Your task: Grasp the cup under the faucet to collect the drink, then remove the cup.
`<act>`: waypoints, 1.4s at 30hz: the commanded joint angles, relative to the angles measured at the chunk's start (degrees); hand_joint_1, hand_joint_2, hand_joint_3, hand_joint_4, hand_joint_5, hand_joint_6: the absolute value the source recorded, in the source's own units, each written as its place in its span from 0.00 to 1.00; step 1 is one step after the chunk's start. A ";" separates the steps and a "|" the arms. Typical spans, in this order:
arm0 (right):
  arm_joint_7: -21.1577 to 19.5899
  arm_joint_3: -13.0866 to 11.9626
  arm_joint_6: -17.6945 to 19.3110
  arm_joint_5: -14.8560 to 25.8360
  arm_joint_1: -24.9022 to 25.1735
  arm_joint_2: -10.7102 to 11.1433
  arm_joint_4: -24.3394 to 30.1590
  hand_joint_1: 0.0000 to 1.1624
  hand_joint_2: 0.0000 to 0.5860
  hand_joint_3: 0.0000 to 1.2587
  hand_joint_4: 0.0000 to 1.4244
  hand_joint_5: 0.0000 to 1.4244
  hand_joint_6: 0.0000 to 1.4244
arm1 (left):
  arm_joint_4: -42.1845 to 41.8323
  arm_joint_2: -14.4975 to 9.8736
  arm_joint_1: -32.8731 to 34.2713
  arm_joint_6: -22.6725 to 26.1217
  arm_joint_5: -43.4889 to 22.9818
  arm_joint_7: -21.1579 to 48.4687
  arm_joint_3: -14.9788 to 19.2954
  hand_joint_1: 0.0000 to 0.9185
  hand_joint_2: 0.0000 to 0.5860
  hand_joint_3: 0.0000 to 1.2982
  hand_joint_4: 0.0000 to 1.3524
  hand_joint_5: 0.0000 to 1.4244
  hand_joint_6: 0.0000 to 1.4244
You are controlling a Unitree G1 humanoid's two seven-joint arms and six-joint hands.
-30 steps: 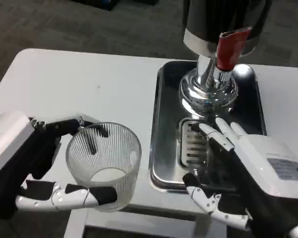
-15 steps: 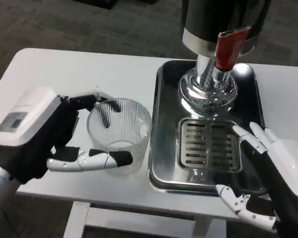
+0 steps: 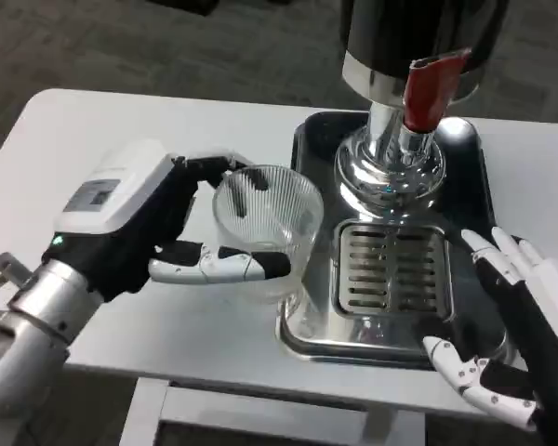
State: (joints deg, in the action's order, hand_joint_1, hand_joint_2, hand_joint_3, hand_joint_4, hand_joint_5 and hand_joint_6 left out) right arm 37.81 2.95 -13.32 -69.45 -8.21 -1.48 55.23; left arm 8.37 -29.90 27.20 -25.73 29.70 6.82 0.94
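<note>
Gripping ribbed clear cup in left hand at steel drip tray edge; right hand spread, holding nothing.

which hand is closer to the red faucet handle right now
Right. The left hand holds the cup just left of the tray, below and left of the red handle. The right hand sits closer, at the tray's near right corner.

One ribbed clear cup, one metal tray, one slotted drain grate, one drink dispenser, one white bench, two hands.
</note>
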 commanded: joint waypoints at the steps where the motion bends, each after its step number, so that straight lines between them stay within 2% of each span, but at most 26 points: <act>1: -0.20 -0.77 -0.47 0.83 -0.49 -0.08 0.89 0.38 0.79 0.07 0.00 0.00 0.07 | 2.87 1.29 2.84 -0.89 1.03 -4.25 -2.18 0.44 0.21 0.77 0.87 0.95 1.00; 13: -0.26 -2.47 -0.89 2.44 -0.49 0.48 1.05 0.37 0.79 0.07 0.00 0.00 0.07 | 5.81 3.76 7.99 -1.12 3.04 -7.94 -6.82 0.44 0.21 0.76 0.86 0.95 1.00; 28: -0.35 -4.72 -1.68 4.53 -0.86 1.84 1.97 0.36 0.79 0.07 0.00 0.00 0.07 | 8.21 5.71 10.76 -0.93 3.96 -7.17 -12.23 0.43 0.22 0.75 0.86 0.95 1.00; 34: -0.69 -5.67 -2.06 5.39 -0.97 2.36 2.06 0.35 0.79 0.07 0.00 0.00 0.07 | 9.28 5.71 11.65 -1.33 3.75 -6.36 -13.60 0.43 0.22 0.75 0.85 0.94 1.00; 39: -0.84 -6.42 -2.27 6.08 -1.17 2.63 2.07 0.35 0.80 0.07 0.00 0.00 0.07 | 8.82 5.28 11.53 -0.86 4.00 -5.75 -14.05 0.43 0.22 0.71 0.77 0.89 0.99; 42: -0.98 -6.63 -2.29 6.40 -1.32 2.74 2.07 0.35 0.80 0.07 0.00 0.00 0.07 | 7.99 4.73 11.30 0.59 4.42 -4.37 -14.08 0.41 0.20 0.64 0.68 0.82 0.98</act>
State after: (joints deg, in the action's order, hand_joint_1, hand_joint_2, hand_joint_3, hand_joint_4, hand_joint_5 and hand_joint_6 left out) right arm 37.64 -3.37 -15.53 -63.57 -8.68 0.90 56.58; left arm 17.06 -24.08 38.83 -26.02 33.98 0.63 -12.54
